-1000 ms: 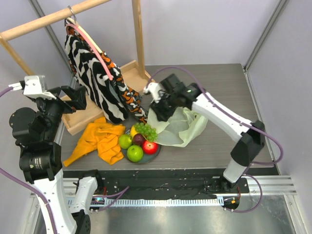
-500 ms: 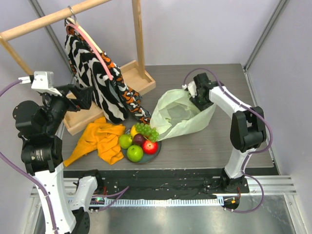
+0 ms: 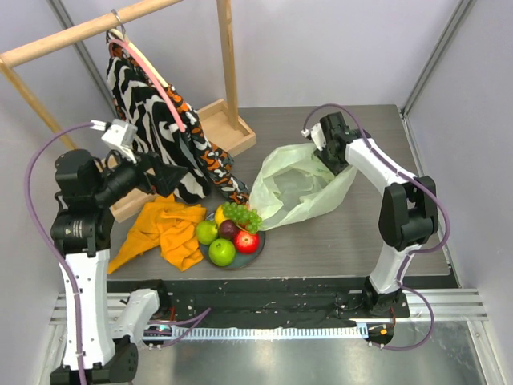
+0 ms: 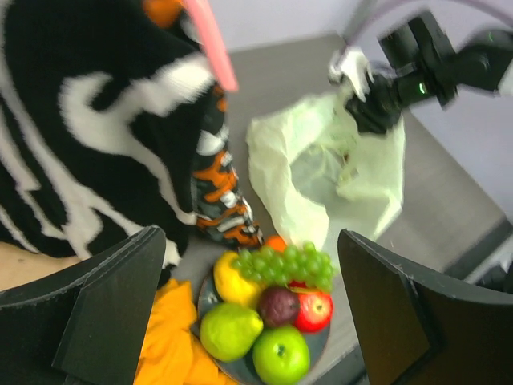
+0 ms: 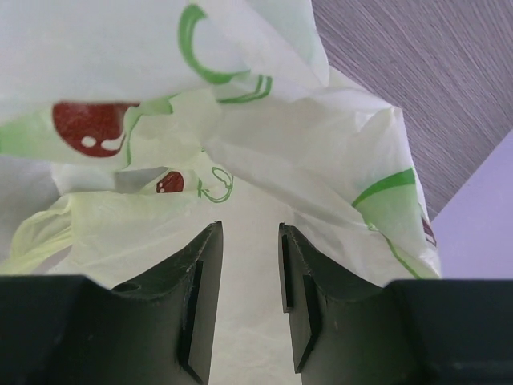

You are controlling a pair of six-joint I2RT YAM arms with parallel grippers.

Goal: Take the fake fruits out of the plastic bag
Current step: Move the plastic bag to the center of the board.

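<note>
The fake fruits lie on the grey-blue plate (image 3: 242,262): green apple (image 3: 222,252), second green fruit (image 3: 206,233), red apple (image 3: 247,241), dark purple piece (image 3: 229,229), grape bunch (image 3: 239,215) and yellow mango (image 3: 219,216). The left wrist view shows them too, with an orange (image 4: 276,241) behind the grapes (image 4: 292,263). The pale-green plastic bag (image 3: 296,188) stands puffed open right of the plate; no fruit shows in it. My right gripper (image 3: 325,154) is at its back rim, jaws a narrow gap apart over the film (image 5: 248,228). My left gripper (image 3: 164,172) is wide open and empty, high above the plate (image 4: 250,234).
A wooden rack with a zebra-print garment (image 3: 160,120) on a pink hanger stands at the back left, close beside my left gripper. Its wooden tray base (image 3: 220,128) lies behind. An orange cloth (image 3: 164,228) lies left of the plate.
My right gripper went right and back and the bag went from partly open to puffed wider open. My left arm swung right, its gripper now nearer the garment and plate.
</note>
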